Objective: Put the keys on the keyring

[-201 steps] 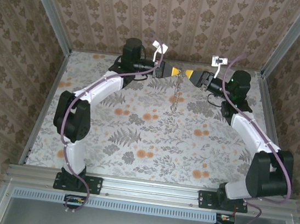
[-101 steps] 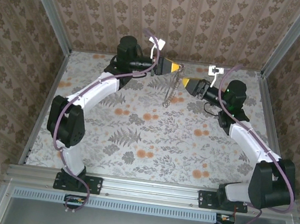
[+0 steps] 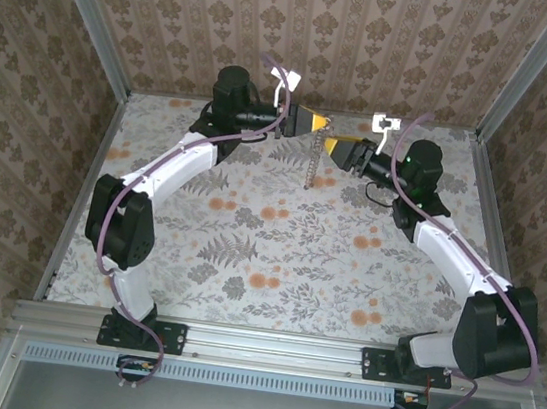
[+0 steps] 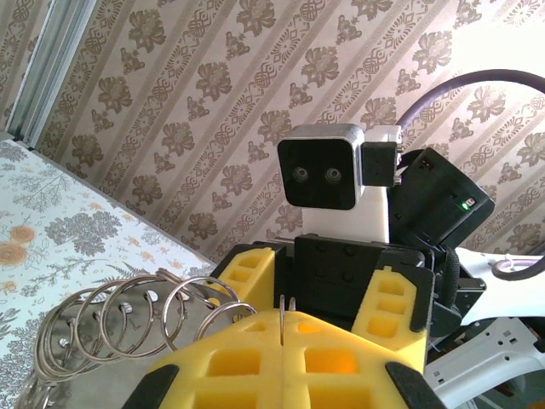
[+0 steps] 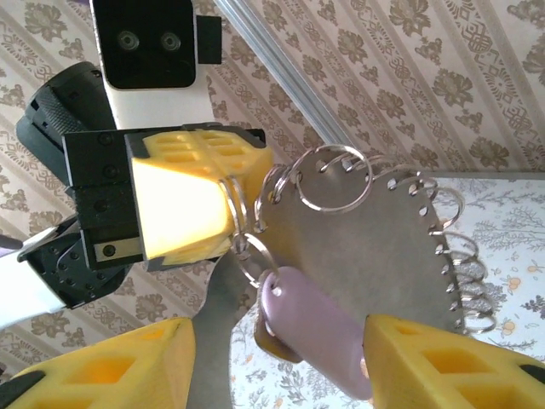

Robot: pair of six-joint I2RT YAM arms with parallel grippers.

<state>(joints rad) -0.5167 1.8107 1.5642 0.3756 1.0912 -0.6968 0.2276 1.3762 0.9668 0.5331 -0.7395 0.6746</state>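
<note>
Clamped in the shut left gripper (image 4: pixel 283 317), the silver wire keyring (image 5: pixel 241 217) apparently already carries the small purplish metal key (image 5: pixel 311 328), hanging inside the open, empty right gripper (image 3: pixel 334 149).

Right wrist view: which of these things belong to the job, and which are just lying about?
Job: keyring of wire loops on a grey plate; purplish key; left end effector, shut on a loop; right end effector, open.
Just there: floral table cover; patterned wall; metal corner post.
</note>
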